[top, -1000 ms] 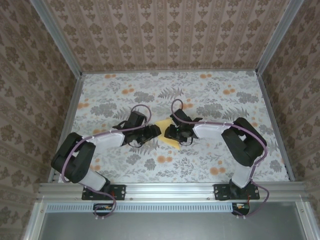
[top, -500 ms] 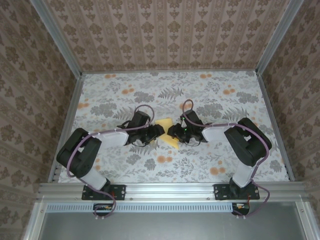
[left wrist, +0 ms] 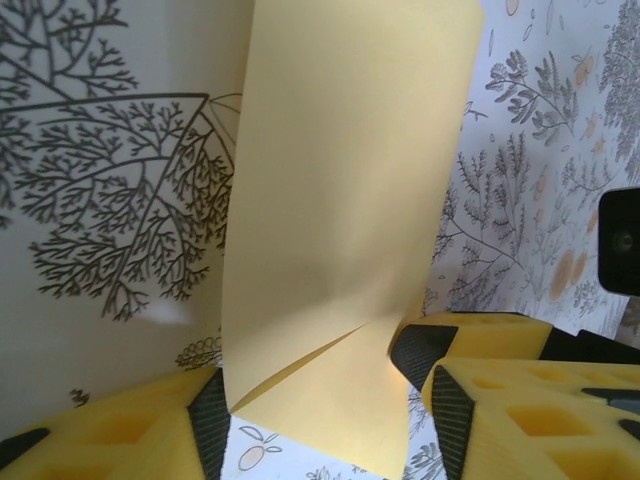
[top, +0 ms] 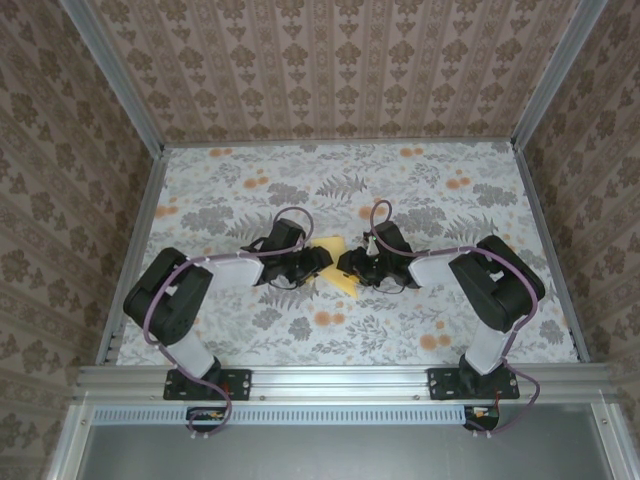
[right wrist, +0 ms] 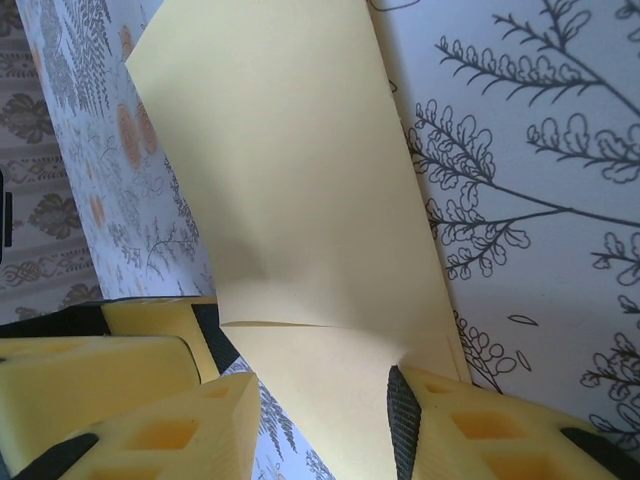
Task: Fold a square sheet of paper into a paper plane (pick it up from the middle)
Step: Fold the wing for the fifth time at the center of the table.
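The square sheet of paper (top: 345, 283), pale yellow, sits at about the middle of the surface (top: 330, 190), slightly toward the near edge, between two robot hands that face each other. Both arms are bolted at the near edge. The left arm (top: 225, 270) bends its elbow out toward the left edge, then lays its forearm low, reaching in to the centre. The right arm (top: 440, 265) mirrors it from the right edge. The left hand (top: 320, 262) has its yellow fingers (left wrist: 100, 435) apart, with the paper's bowed end between them and a sliver of surface beside one finger. The right hand (top: 350, 266) is spread astride the paper; whether it presses the sheet I cannot tell. The sheet curls over on itself. Its long axis runs near to far, with one corner pointing at the near edge and the far end leaning left.
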Controlling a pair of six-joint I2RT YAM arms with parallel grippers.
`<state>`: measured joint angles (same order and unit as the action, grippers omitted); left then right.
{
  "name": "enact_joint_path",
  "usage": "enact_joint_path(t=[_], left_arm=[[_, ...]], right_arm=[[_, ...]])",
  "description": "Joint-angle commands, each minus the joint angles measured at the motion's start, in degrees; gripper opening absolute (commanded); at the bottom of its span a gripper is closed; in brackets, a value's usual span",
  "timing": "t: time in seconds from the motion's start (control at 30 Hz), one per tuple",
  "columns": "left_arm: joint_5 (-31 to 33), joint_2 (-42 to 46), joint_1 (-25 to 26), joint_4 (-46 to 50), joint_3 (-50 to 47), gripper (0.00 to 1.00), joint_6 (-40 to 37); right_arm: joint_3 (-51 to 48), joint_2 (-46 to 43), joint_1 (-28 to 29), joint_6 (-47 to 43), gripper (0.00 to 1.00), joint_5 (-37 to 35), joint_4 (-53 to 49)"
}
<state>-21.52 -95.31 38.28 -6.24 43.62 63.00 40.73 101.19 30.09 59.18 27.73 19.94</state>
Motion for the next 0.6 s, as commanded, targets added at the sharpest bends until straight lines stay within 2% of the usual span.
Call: enact_joint_path(t=[0.0,0.1,0.17,0.37,0.43,0.57], left_arm=[[-1.67,-1.17,0.39,-2.18,1.47,0.53,0.89],[-2.01,-1.54,0.30,-2.87,1.81,0.46,0.89],[-2.10,-1.81,0.22,-3.40,1.74,0.37,0.96],[-1.64,-1.94,0.21,-5.82,0.48,0.10,2.21],[-0.89,-1.56,0.54,-5.80,0.13,0.06,2.63],[0.85,-0.62,1.56,-5.04,0.30,0.04,3.40]], right_arm=[[-2.32,1.52,-0.79,-0.14,0.41,-2.06,-3.35],[-2.55,1.23,-1.30,-1.13,0.42,-1.30,-2.96],[-2.50,0.59,-1.57,-3.18,0.43,-0.01,-2.57],[0.69,-4.22,-1.96,-16.44,0.50,-1.68,-10.21],[1.67,-6.33,-1.96,-20.79,0.52,-3.54,-12.68],[0.58,-11.36,-1.49,-29.32,0.58,-8.33,-13.20]])
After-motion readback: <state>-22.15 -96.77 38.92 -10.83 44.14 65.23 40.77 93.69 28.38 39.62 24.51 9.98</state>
